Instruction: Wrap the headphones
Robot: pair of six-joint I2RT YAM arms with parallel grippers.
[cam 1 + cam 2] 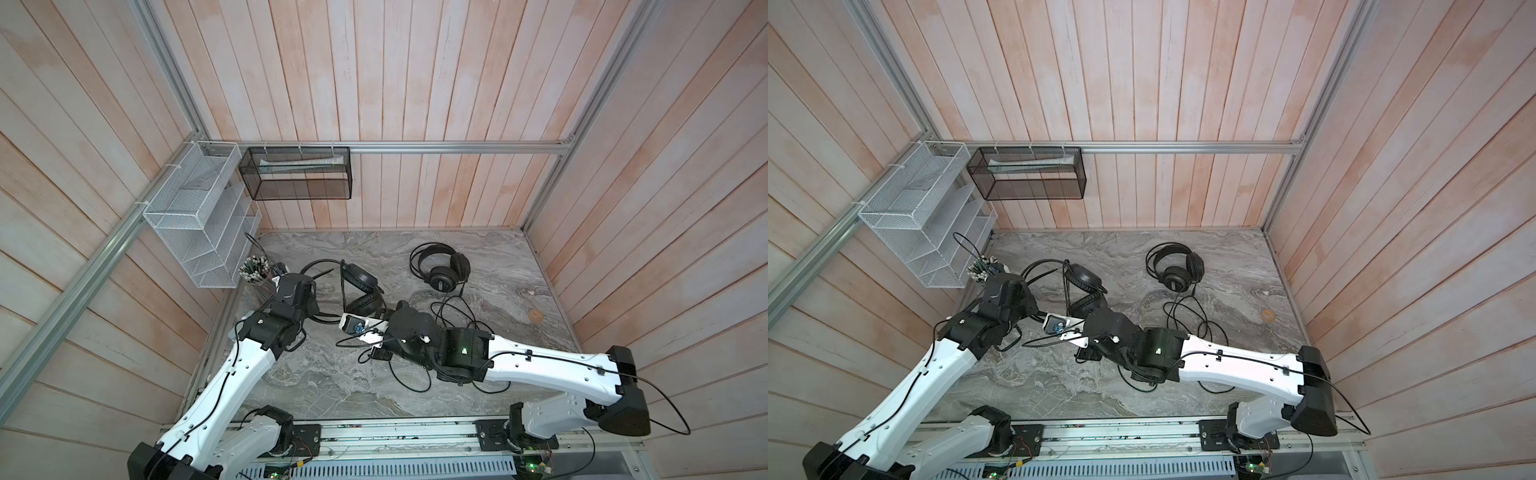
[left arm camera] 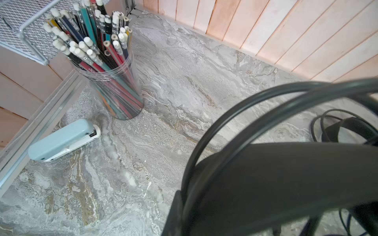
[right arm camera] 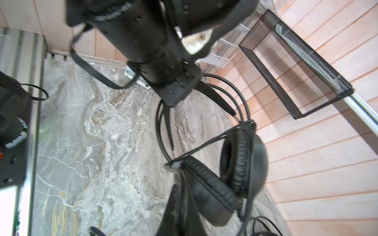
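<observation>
Mid-wrap by the tabletop's [image 1: 374, 245] left edge.
Right end effector [image 3: 173, 169] pinches the smooth-cupped headset [image 3: 241, 163], seemingly anchoring it; left end effector [image 2: 206, 163], open, is at its headband.

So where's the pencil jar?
The pencil jar stands at the far left in both top views, under the white wire rack, with a stapler nearby.

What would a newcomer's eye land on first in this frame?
The left arm and right arm crowd around the smooth-cupped headset mid-table, with its black headband filling the right side of the left wrist view. The grille-backed headset lies alone further back, its loose cable trailing toward the right arm. A clear jar of pencils stands near the back left corner.
</observation>
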